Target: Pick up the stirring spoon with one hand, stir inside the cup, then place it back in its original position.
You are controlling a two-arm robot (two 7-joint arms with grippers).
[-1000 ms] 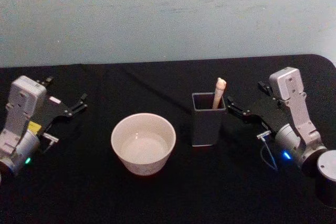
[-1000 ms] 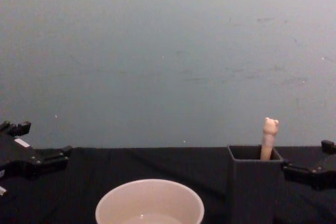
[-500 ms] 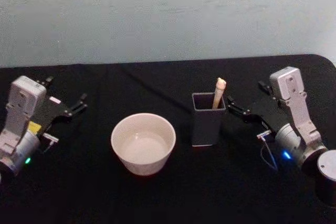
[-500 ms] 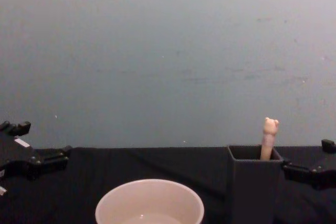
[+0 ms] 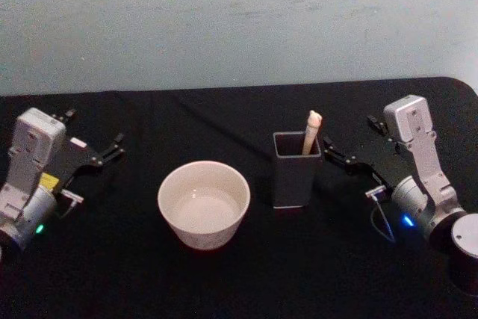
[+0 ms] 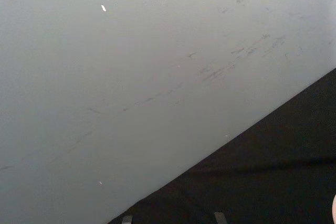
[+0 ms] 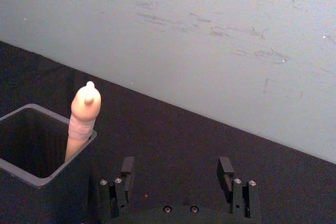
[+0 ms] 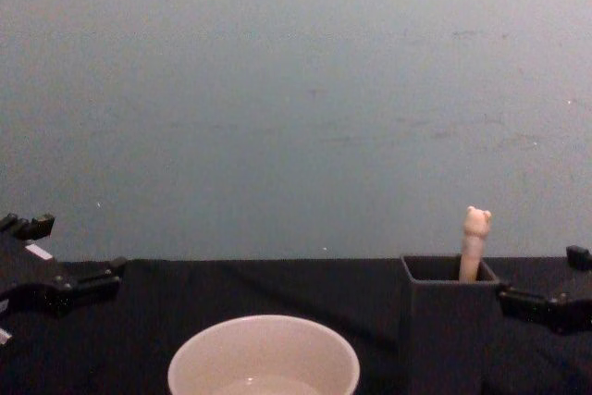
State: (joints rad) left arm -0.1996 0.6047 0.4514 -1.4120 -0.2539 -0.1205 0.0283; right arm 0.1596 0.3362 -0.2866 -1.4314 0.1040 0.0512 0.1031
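The stirring spoon (image 5: 311, 131) stands in the dark grey square holder (image 5: 296, 173), its original position, with the beige bear-head handle (image 8: 475, 240) sticking out of the top. Its bowl is hidden inside. The round cream-white cup (image 5: 203, 203) sits to the holder's left. My right gripper (image 5: 333, 151) hovers open just right of the holder, apart from it. In the right wrist view the gripper (image 7: 176, 174) has both fingers spread, with the spoon (image 7: 84, 114) and holder (image 7: 31, 148) ahead and to one side. My left gripper (image 5: 113, 147) rests open at the far left, away from the cup.
A black cloth (image 5: 246, 274) covers the table, and a pale blue-grey wall (image 5: 239, 20) rises right behind it. The cup (image 8: 264, 358) and holder (image 8: 449, 321) stand side by side near the table's middle, with bare cloth around them.
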